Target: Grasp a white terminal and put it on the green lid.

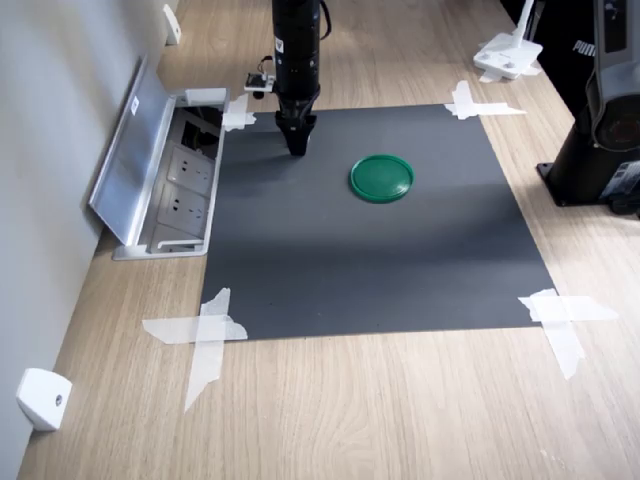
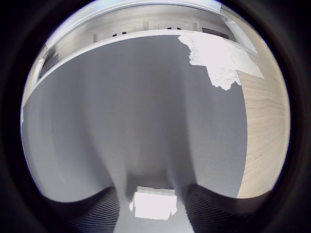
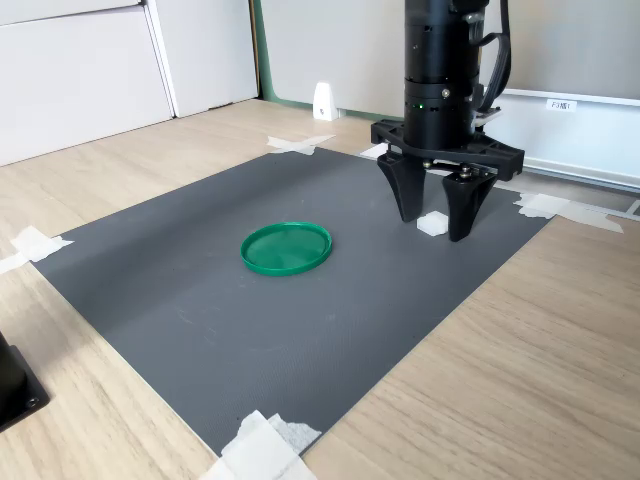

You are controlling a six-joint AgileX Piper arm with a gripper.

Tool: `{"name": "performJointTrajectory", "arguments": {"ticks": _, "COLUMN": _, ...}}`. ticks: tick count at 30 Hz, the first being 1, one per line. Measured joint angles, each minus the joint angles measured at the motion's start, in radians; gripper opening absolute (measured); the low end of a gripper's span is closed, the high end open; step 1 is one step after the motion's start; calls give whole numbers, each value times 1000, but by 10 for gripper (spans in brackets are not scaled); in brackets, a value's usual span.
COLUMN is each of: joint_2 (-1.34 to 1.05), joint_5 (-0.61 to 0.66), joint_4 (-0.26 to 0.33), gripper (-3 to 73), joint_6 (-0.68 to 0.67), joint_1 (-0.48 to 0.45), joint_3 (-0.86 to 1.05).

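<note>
The white terminal [image 3: 433, 222] is a tiny block lying on the dark grey mat [image 3: 300, 330], near the mat's far corner in the second exterior view. My gripper [image 3: 433, 229] points straight down over it, open, one finger on each side and small gaps showing. The wrist view shows the white terminal [image 2: 151, 204] between the dark ribbed fingers [image 2: 97, 213] without touching them. In the first exterior view my gripper [image 1: 297, 146] hides the block. The green lid [image 1: 381, 178] lies flat on the mat to the first exterior view's right of the gripper; the second exterior view places the green lid [image 3: 287, 247] to the left.
An open floor socket box with a raised metal flap [image 1: 140, 160] sits just off the mat's left edge in the first exterior view. White tape [image 1: 205, 330] holds the mat's corners. A black device [image 1: 600, 130], a white stand [image 1: 508, 52] and a white wedge [image 1: 42, 398] lie around.
</note>
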Motion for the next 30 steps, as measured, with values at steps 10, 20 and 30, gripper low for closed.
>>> {"name": "performJointTrajectory", "arguments": {"ticks": 10, "joint_2": -16, "joint_5": 17, "joint_4": 19, "gripper": 315, "joint_6": -58, "joint_1": 0, "joint_3": -1}}
{"name": "performJointTrajectory", "arguments": {"ticks": 20, "joint_2": -251, "joint_5": 140, "joint_4": 26, "gripper": 315, "joint_6": -396, "joint_1": 111, "joint_3": -4}}
{"name": "performJointTrajectory", "arguments": {"ticks": 30, "joint_2": -461, "joint_5": 117, "joint_4": 11, "gripper": 315, "joint_6": -505, "joint_1": 208, "joint_3": 321}}
